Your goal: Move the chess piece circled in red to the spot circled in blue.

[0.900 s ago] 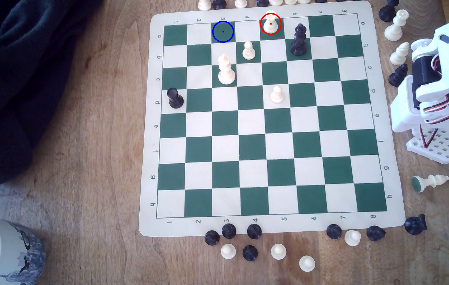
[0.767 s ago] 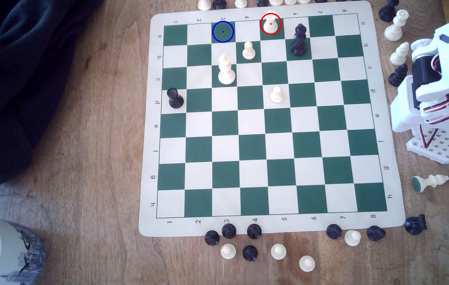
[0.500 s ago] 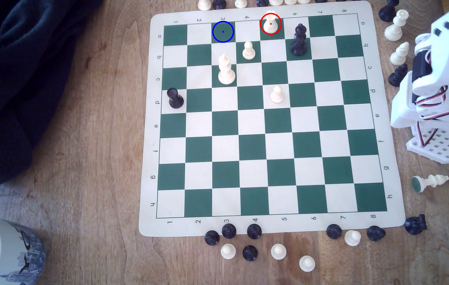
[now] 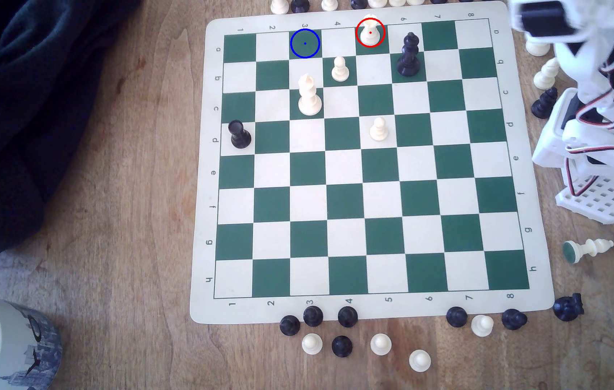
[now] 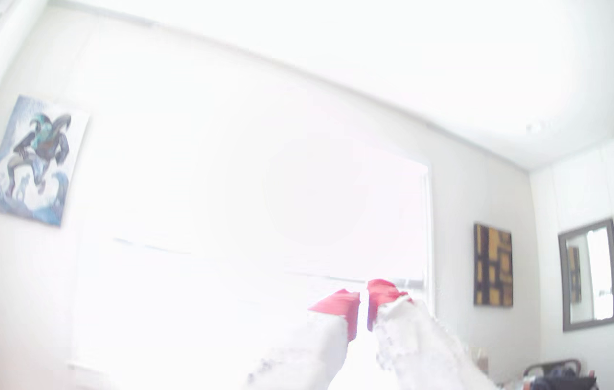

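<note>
**Still on its red-ringed square, the piece waits by the black king**

Up in the far row of the chessboard (image 4: pixel 530 240), the chess piece (image 4: pixel 370 33) stands upright inside the red ring, on a green square. Taking the tall black king (image 4: pixel 408 56) as the landmark: the chess piece sits just beside it, one file toward the exterior view's left and slightly farther up the board. The spot (image 4: pixel 305 43), a green square with a blue ring and centre dot, lies well to the exterior view's left of that king, in the same far row as the chess piece, with one pale square between them. A cream pawn (image 4: pixel 340 69) stands between king and spot, a row nearer. The cross-topped cream piece (image 4: pixel 310 95) is farther left again from the king.

The arm (image 4: pixel 598 97) rises off the board's edge, to the exterior view's right of the king, blurred. In the wrist view the gripper (image 5: pixel 363 300) points at a bright room wall; its red-tipped jaws are parted by a thin slit, with nothing between them.
</note>
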Available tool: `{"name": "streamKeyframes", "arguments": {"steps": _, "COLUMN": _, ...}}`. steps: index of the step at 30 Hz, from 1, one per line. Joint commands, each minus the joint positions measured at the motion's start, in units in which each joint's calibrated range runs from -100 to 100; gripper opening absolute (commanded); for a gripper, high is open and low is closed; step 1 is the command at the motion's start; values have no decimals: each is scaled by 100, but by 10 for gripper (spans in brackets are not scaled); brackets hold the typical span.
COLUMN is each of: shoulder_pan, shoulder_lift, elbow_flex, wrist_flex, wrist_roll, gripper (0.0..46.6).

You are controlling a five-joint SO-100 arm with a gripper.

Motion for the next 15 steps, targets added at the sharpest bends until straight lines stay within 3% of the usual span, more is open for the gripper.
{"name": "streamKeyframes", "arguments": {"steps": 1, "shoulder_pan": 103, "shoulder_lift": 1234, "elbow_flex": -1210, "wrist_flex": 974, "wrist_roll": -274, "gripper": 2}}
{"name": "streamKeyframes", "arguments": {"steps": 2, "shoulder_pan": 134, "shoulder_lift": 1387, "elbow_flex": -1301, "wrist_flex": 1121, "wrist_roll": -464, "gripper": 2}}
{"name": "streamKeyframes", "arguments": {"steps": 9, "shoulder_pan": 299, "shoulder_lift": 2066, "elbow_flex": -2090, "wrist_flex": 3030, "wrist_roll": -454, "gripper": 2}}
{"name": "streamKeyframes", "arguments": {"steps": 11, "shoulder_pan": 299, "shoulder_lift": 2677, "elbow_flex": -2978, "wrist_flex": 4176, "wrist_roll": -513, "gripper": 2}}
{"name": "streamKeyframes", "arguments": {"steps": 15, "shoulder_pan": 494, "shoulder_lift": 3772, "elbow_flex": -4329, "wrist_flex": 5691, "wrist_roll": -860, "gripper": 3}}
